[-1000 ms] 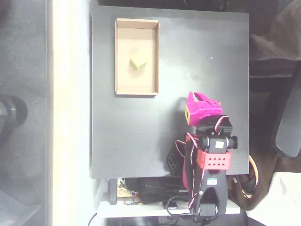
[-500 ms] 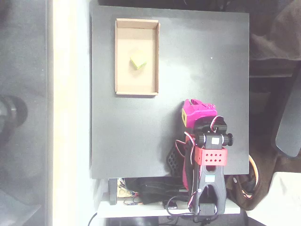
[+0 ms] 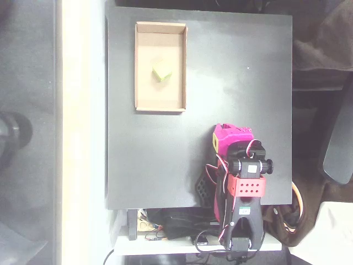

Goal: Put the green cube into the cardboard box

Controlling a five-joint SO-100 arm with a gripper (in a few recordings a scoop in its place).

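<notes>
Green cube (image 3: 161, 73) inside the cardboard box (image 3: 160, 105), resting on the tray floor near its middle, a touch toward twelve o'clock, clear of all four low walls. Box lying lengthwise on the black table (image 3: 237, 61), up at eleven o'clock of the tabletop in the overhead view. Magenta gripper (image 3: 231, 134) folded back over the arm's base at five o'clock of the table, well apart from box and cube, holding nothing visible. Fingers tucked beneath the magenta body; spread or closed, cannot tell. Yellow patch (image 3: 215, 141) showing at the gripper's nine o'clock side.
</notes>
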